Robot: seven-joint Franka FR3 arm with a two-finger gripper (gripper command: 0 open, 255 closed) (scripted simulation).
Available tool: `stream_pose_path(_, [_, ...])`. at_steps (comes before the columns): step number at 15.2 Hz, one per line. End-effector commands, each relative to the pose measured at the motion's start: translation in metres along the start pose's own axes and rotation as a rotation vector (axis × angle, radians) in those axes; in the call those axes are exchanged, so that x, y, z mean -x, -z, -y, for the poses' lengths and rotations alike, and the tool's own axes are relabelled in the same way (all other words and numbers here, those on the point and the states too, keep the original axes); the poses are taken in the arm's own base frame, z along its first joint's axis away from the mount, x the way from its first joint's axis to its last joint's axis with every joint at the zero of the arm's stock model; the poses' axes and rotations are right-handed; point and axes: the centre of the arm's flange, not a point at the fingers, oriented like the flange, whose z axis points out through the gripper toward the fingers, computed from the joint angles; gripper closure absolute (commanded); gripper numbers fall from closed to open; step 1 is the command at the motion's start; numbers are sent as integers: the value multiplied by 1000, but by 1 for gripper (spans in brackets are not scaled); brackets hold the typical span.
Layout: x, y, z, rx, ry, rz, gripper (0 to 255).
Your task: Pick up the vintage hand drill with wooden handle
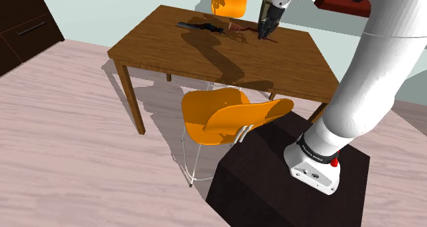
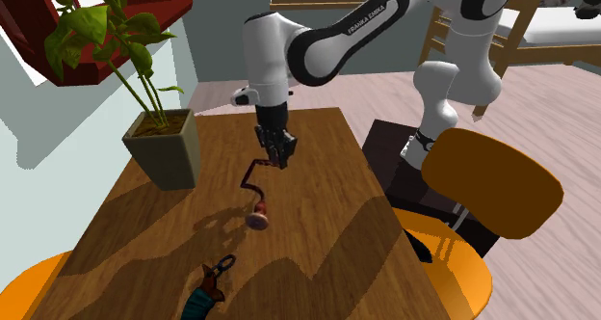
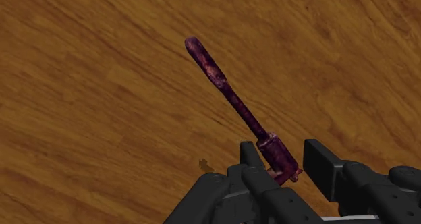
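Hand drill (image 3: 233, 98) is raised off the table (image 3: 94, 101), its thick end sitting between the fingers of the pincer (image 3: 282, 154), which are closed on it; its long shaft is stretching away ahead.

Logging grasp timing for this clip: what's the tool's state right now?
Tool: closed on one end of the hand drill, clasping it.
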Motion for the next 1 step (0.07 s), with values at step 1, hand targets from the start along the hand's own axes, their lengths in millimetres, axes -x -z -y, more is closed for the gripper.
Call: stream_pose_path(1, [0, 3, 0, 0, 0, 0, 255])
